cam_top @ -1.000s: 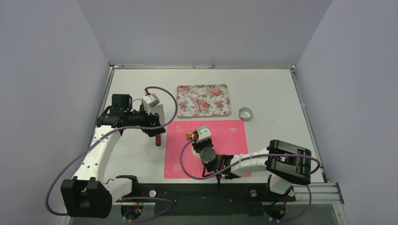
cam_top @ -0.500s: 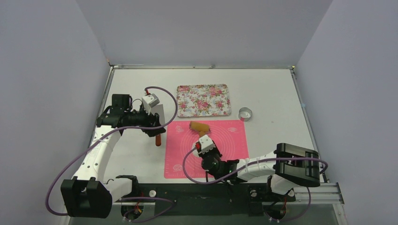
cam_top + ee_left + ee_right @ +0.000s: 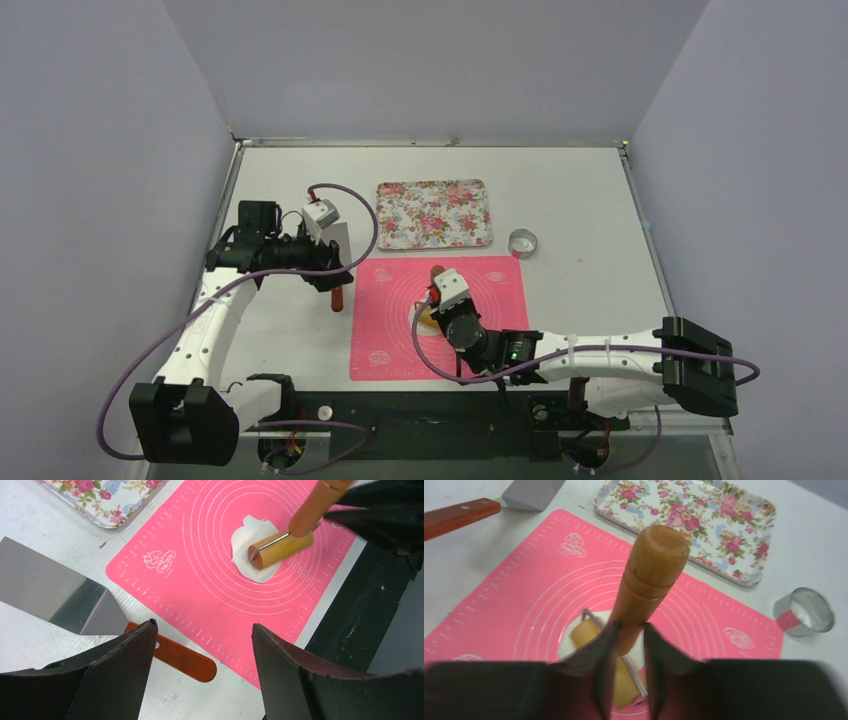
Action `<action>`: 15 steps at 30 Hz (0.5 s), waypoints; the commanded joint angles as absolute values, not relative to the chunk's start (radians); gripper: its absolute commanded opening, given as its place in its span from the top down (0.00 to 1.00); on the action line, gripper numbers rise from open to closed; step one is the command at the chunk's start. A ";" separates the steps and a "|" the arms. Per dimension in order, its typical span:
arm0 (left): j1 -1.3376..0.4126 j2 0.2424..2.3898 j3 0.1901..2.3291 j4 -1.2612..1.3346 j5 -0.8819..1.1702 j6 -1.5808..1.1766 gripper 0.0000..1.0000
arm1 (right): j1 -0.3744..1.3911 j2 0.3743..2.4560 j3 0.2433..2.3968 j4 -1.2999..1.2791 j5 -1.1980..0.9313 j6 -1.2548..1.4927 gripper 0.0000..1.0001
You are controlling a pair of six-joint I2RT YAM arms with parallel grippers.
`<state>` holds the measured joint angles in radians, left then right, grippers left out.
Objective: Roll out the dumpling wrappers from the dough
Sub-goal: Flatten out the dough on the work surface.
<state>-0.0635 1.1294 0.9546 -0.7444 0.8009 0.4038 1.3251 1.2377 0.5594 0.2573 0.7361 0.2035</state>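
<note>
The right gripper (image 3: 626, 635) is clenched on the roller (image 3: 651, 570) by its handle, the barrel resting on the dough (image 3: 243, 547) near the middle of the mat (image 3: 495, 290). I would press evenly and roll outward from the thicker side. The left gripper (image 3: 202, 630) hangs released and empty. Count: 1 mat, 1 tray (image 3: 435, 213), 1 spatula (image 3: 50, 590), 1 roller, 1 dough, 1 ring cutter (image 3: 522, 242), 0 wrappers.

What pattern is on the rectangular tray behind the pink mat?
Pink roses on white; the rectangular tray shows best in the right wrist view.
</note>
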 commanded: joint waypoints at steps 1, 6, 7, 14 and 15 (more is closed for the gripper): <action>-0.057 1.103 0.998 -0.716 0.839 0.402 0.32 | 1.295 1.195 0.578 0.246 0.697 0.205 1.00; -0.058 1.106 0.995 -0.709 0.846 0.397 0.32 | 1.212 1.168 0.564 0.257 0.580 0.253 1.00; -0.058 1.107 0.993 -0.705 0.848 0.395 0.32 | 1.200 1.170 0.553 0.274 0.572 0.257 1.00; -0.064 1.109 0.981 -0.686 0.849 0.368 0.32 | 1.060 1.176 0.594 0.228 0.434 0.395 1.00; -0.067 1.113 0.978 -0.679 0.846 0.359 0.32 | 1.036 1.176 0.614 0.200 0.419 0.442 1.00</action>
<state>-0.0635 1.1259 0.9546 -0.7425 0.8165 0.3943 1.0992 1.1931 0.5491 0.2401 0.5236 0.3012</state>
